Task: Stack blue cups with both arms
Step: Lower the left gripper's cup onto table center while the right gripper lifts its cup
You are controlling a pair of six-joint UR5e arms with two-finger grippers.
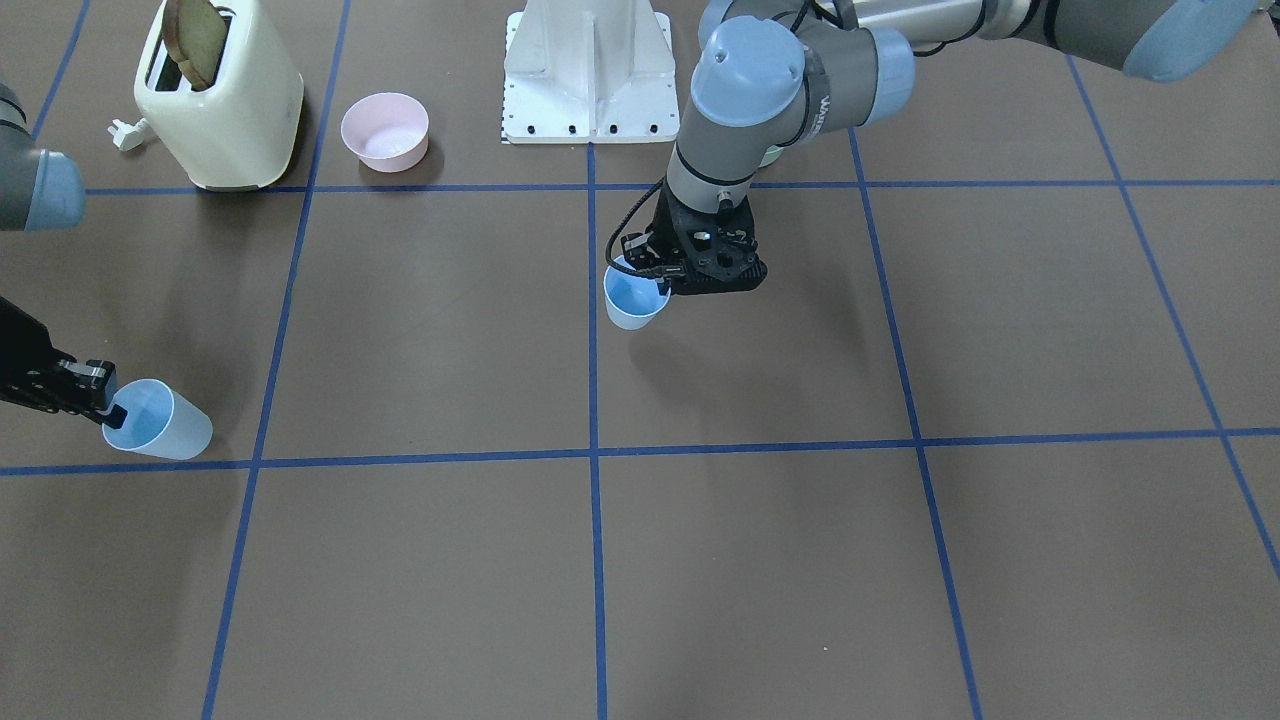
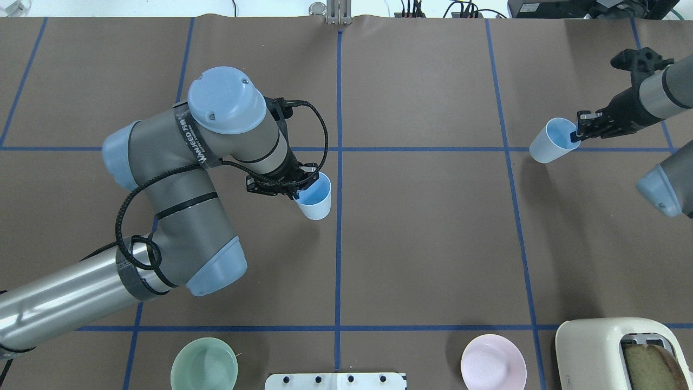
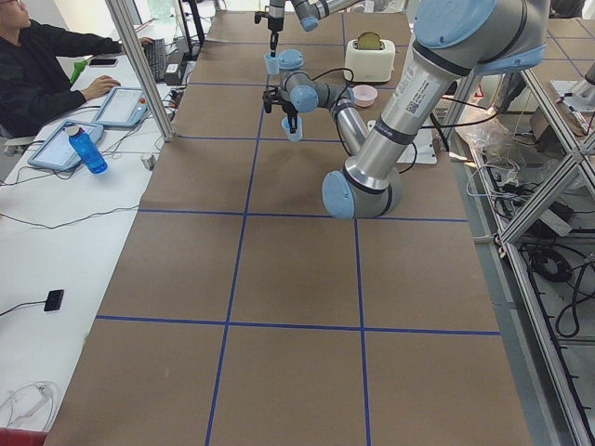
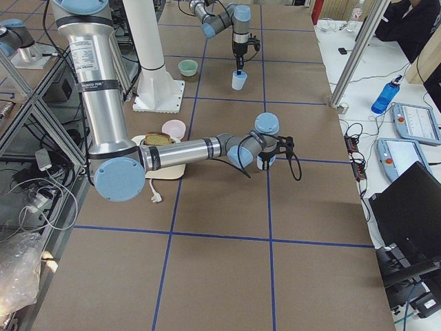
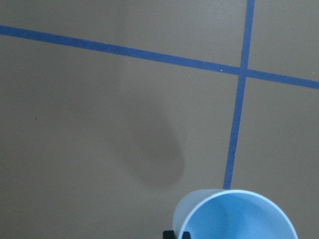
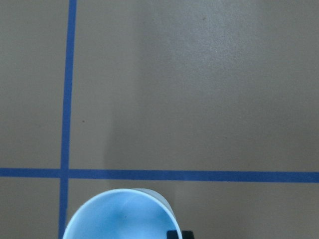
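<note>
Pinching one blue cup [image 2: 315, 199] by its rim in the left gripper [image 2: 302, 187], over the middle of the table [image 2: 433, 244]. Pinching the other blue cup [image 2: 551, 142] in the right gripper [image 2: 577, 132], further to the right. Could tilt in such thin rim holds, clashing rims when nesting.

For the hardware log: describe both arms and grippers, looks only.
Both the left arm and right arm are grey metal tubes with rounded pale blue joint caps. The left arm carries a looping black cable and white lettering near the wrist. The left gripper and right gripper are black, two-fingered.
</note>
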